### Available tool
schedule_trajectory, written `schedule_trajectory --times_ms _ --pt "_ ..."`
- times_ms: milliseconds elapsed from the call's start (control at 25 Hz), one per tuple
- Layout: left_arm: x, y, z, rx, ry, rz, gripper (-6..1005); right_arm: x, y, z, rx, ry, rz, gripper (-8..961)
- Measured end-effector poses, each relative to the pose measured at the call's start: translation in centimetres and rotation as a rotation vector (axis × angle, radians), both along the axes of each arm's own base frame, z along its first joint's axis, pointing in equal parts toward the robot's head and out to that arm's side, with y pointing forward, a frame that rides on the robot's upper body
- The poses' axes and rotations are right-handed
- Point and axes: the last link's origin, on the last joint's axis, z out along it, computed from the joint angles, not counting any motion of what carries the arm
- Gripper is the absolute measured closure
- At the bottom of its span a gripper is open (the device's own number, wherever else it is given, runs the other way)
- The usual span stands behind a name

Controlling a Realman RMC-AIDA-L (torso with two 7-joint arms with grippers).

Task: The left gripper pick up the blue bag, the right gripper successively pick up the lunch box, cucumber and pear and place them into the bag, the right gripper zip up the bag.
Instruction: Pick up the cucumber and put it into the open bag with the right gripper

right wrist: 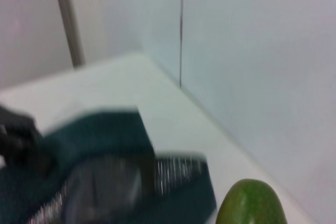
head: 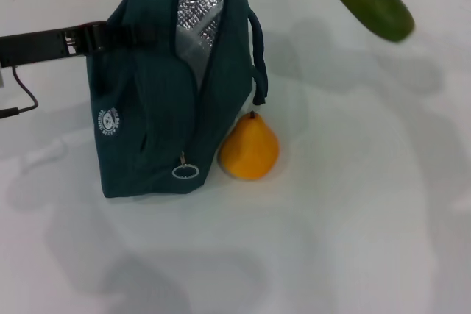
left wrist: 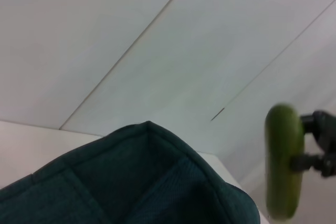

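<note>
One item, the cucumber (head: pixel 372 1), is clamped in the right gripper (left wrist: pixel 315 145), high and beside the bag (head: pixel 173 86). Left gripper (head: pixel 94 37) pinches the bag's rim. Bring the cucumber over the opening, then lower it end first.

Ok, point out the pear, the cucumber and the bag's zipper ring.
pear (head: pixel 250 151): head view, middle of its body.
cucumber (head: pixel 372 3): head view, middle of the visible part.
zipper ring (head: pixel 185 172): head view, the ring's rim.

A bare test space, like a lab: a plain white tabletop (head: pixel 353 218) backed by smooth pale wall panels (left wrist: pixel 173 51) with thin seams, and a black cable (head: pixel 22 97) attached to the left robot arm above the table
</note>
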Motion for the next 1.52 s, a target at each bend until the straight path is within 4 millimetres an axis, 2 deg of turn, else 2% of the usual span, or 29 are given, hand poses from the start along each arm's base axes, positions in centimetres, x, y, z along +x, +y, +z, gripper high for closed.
schedule_trajectory --times_ms 160,280,640,800,1040,1240,1520 --pt "0.2 0.1 0.1 0.01 -0.014 -0.008 919 -1.6 -0.5 0.6 0.022 0.141 0.122 297" --pt "0.4 0.2 0.2 0.018 -0.02 -0.016 919 -2.1 -1.2 0.8 0.005 0.254 0.199 295" --pt "0.5 0.3 0.4 0.026 -0.023 -0.024 918 -0.6 -2.2 0.2 -0.065 0.543 0.328 289" --pt "0.4 0.3 0.4 0.027 -0.022 -0.023 918 0.9 -2.1 -0.9 -0.07 0.631 0.369 287" --pt "0.4 0.3 0.4 0.028 -0.021 -0.022 918 2.5 -2.5 -4.1 -0.069 0.681 0.477 282" --pt "0.4 0.4 0.5 0.036 -0.018 -0.017 918 2.7 -3.5 -6.6 -0.068 0.721 0.57 279" --pt "0.4 0.5 0.4 0.037 -0.018 -0.018 917 2.7 -4.2 -7.9 -0.032 0.776 0.628 274"
